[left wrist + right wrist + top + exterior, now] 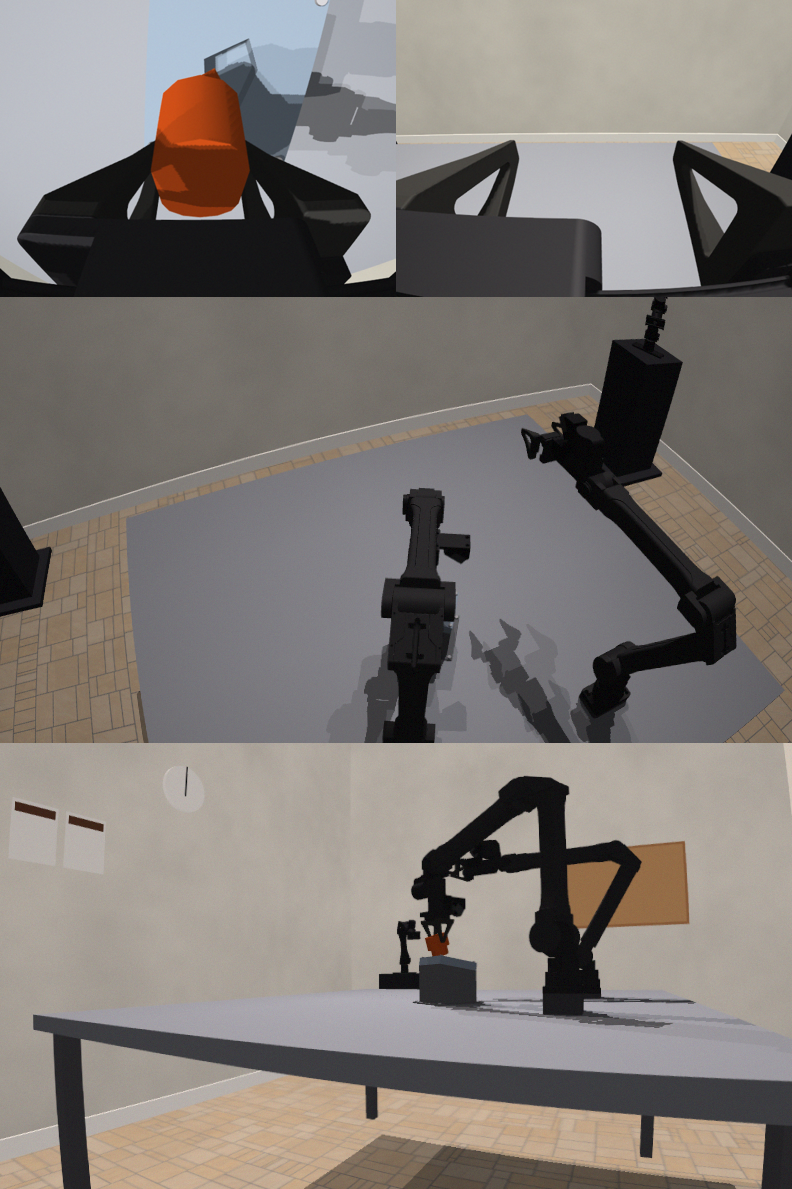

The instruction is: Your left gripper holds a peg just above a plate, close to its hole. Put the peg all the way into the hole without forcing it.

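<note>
My left gripper (437, 938) (200, 148) is shut on an orange peg (436, 946) (200, 111), which looks tilted in the exterior view. The peg's narrower lower end is at the top of the light blue plate (460, 964) (175, 41). The plate's angular hole (234, 54) shows just beyond the peg in the left wrist view, its near part covered by the peg. Whether the peg's tip is in the hole or on its edge is hidden. My right gripper (596, 149) (538, 429) is open and empty, away from the plate.
The plate tops a dark grey block (447, 984) on the table (249, 574) (249, 1031). A round pale knob (321, 1) stands at a plate corner. The left arm hides most of the plate in the top view. Dark pedestals (637, 407) stand beyond the table.
</note>
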Action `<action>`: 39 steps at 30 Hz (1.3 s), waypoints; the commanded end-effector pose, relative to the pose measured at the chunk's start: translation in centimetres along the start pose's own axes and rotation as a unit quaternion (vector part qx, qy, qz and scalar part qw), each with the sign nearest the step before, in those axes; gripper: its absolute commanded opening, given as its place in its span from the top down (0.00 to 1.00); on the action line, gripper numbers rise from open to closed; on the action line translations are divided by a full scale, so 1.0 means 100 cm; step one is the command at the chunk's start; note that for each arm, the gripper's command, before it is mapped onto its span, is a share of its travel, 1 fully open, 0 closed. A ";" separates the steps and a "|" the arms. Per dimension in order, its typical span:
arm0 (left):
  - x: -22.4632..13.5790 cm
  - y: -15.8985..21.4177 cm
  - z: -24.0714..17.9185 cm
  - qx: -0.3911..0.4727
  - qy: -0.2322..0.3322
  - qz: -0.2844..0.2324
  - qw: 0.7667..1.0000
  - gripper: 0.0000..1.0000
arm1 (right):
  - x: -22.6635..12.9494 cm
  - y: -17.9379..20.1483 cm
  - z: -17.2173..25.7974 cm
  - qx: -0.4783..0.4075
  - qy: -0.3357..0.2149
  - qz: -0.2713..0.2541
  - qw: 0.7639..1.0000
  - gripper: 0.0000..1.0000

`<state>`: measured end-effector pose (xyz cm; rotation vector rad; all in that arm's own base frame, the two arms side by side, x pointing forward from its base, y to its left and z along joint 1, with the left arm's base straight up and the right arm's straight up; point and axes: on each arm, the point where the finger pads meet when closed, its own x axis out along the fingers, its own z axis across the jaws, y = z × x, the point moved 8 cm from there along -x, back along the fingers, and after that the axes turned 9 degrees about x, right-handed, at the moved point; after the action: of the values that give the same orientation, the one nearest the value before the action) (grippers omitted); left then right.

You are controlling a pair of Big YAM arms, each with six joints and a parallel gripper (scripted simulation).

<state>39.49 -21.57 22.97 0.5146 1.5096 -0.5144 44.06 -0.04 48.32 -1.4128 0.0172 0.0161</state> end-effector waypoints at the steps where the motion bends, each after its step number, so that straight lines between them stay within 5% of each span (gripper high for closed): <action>1: -0.007 0.000 0.003 0.000 -0.010 0.001 1.000 1.00 | -0.002 -0.009 0.001 0.000 -0.001 -0.011 1.000 0.00; 17: -0.007 0.000 0.003 0.000 -0.010 0.001 1.000 1.00 | -0.002 -0.009 0.001 0.000 -0.001 -0.011 1.000 0.00; 18: -0.007 0.000 0.003 0.000 -0.010 0.001 1.000 0.54 | -0.002 -0.009 0.001 0.000 -0.001 -0.011 1.000 0.00; 22: -0.008 0.000 0.003 0.000 -0.011 0.001 1.000 0.54 | -0.020 0.011 0.019 -0.001 -0.023 0.013 1.000 0.00; 31: -0.009 0.001 0.004 0.000 -0.013 0.001 1.000 0.54 | -0.144 0.080 0.105 -0.013 -0.175 0.075 0.982 0.00; 39: -0.010 0.001 0.005 0.000 -0.014 0.002 1.000 0.54 | -0.216 0.130 0.125 -0.025 -0.266 0.110 0.958 0.00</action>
<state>39.49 -21.57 22.95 0.5147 1.5099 -0.5144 24.86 13.32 39.15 -1.4095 -0.2470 0.5209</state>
